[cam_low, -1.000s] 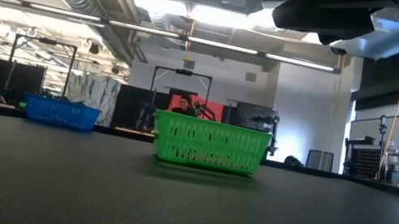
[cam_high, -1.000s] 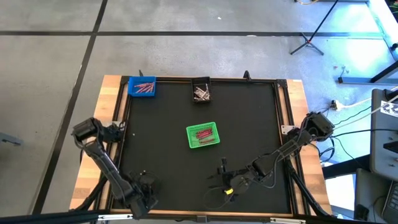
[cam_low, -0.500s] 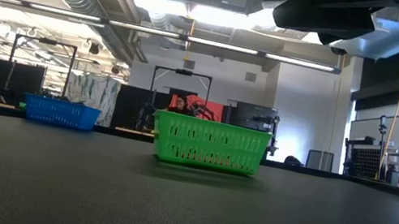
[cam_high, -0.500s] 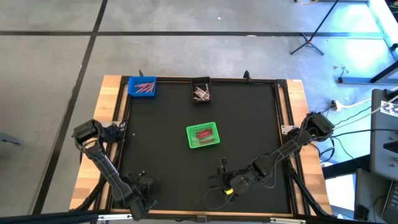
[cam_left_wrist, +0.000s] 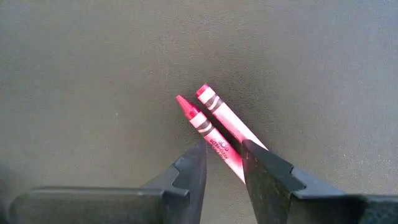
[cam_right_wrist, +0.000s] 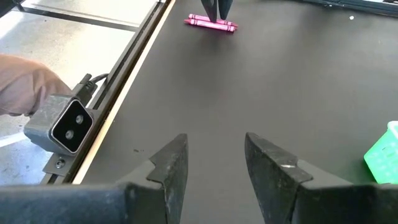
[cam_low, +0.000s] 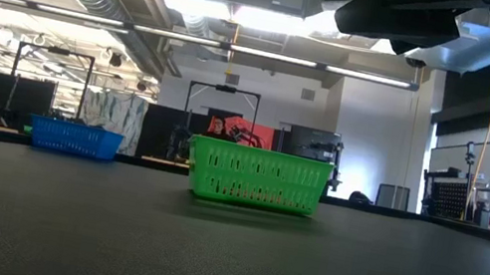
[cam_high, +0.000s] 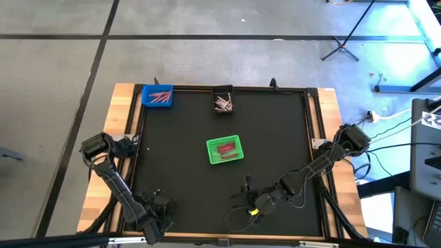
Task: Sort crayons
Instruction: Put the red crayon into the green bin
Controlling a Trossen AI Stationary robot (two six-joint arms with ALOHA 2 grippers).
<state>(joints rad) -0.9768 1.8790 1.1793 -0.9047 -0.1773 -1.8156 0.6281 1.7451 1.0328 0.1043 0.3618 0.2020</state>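
Observation:
Two pink crayons (cam_left_wrist: 211, 121) lie side by side on the black mat near the table's near left corner; they also show in the right wrist view (cam_right_wrist: 211, 23). My left gripper (cam_left_wrist: 224, 146) (cam_high: 158, 205) stands over them, still open around one. My right gripper (cam_right_wrist: 214, 155) (cam_high: 248, 187) is open and empty above the mat near the near edge, right of centre. More crayons lie in the blue bin (cam_high: 157, 96), the black bin (cam_high: 223, 101) and the green bin (cam_high: 224, 149). My left gripper has one pink crayon's paper-wrapped middle (cam_left_wrist: 212, 140) between its two fingertips. The fingers come from above, pointing down, and lie slantwise across it. The crayon lies flat on the mat. The second crayon (cam_left_wrist: 217, 107) lies beside it, its rear part hidden behind one finger (cam_left_wrist: 261, 168).
The green bin (cam_low: 256, 176) stands mid-table; the blue bin (cam_low: 75, 138) and the black bin stand at the far edge. A raised frame (cam_right_wrist: 134, 56) borders the mat, with a grey camera block (cam_right_wrist: 67, 124) at the near edge. Bare mat lies between the grippers.

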